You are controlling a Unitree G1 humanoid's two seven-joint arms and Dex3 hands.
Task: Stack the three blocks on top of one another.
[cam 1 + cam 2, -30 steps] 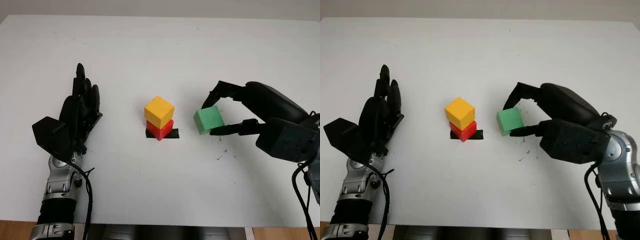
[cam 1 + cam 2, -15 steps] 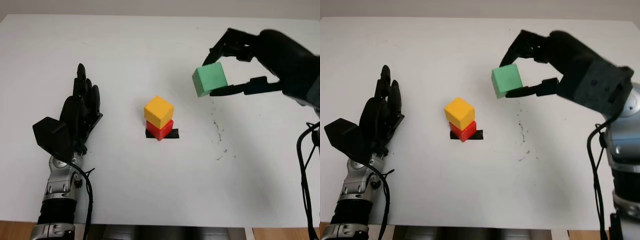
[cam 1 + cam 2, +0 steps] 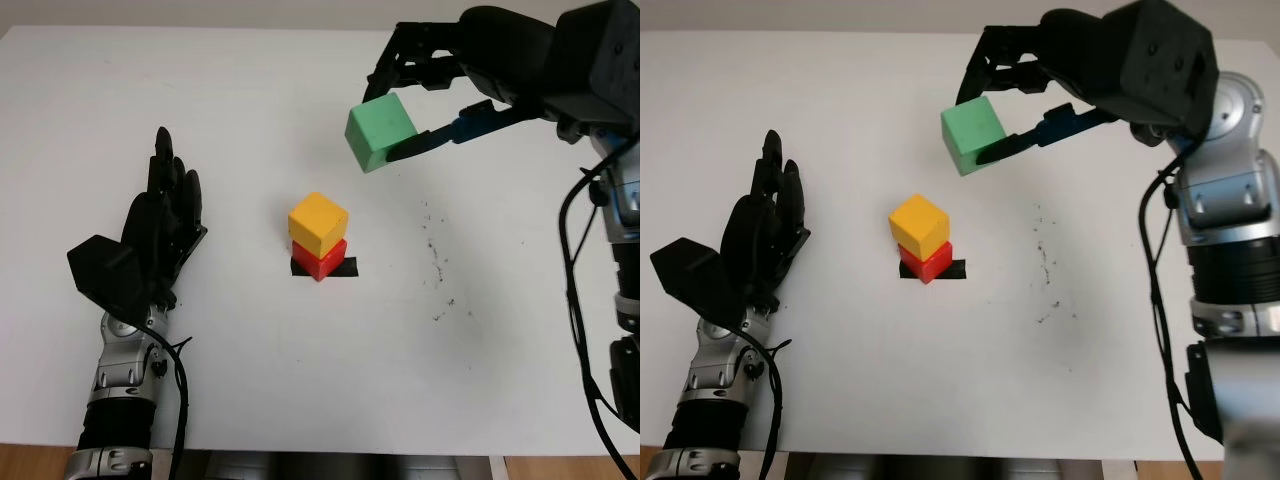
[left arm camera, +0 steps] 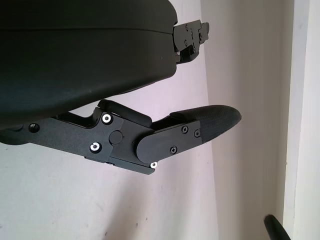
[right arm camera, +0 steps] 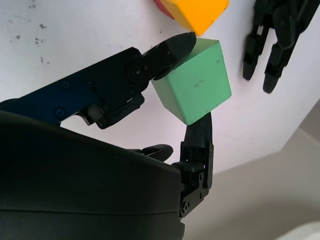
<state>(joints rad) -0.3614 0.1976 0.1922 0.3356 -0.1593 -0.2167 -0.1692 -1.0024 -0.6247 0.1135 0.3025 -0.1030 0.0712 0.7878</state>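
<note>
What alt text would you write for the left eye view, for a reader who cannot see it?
The right hand holds a green block in the air, beyond and to the right of a yellow block stacked on a red block at the middle of a white table. The left hand is open at the left.

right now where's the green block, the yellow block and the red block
green block [image 3: 381, 132], left eye view, front face, held in the right robot hand [image 3: 415, 105]
yellow block [image 3: 318, 221], left eye view, top face
red block [image 3: 320, 259], left eye view, visible side under the yellow block
</note>
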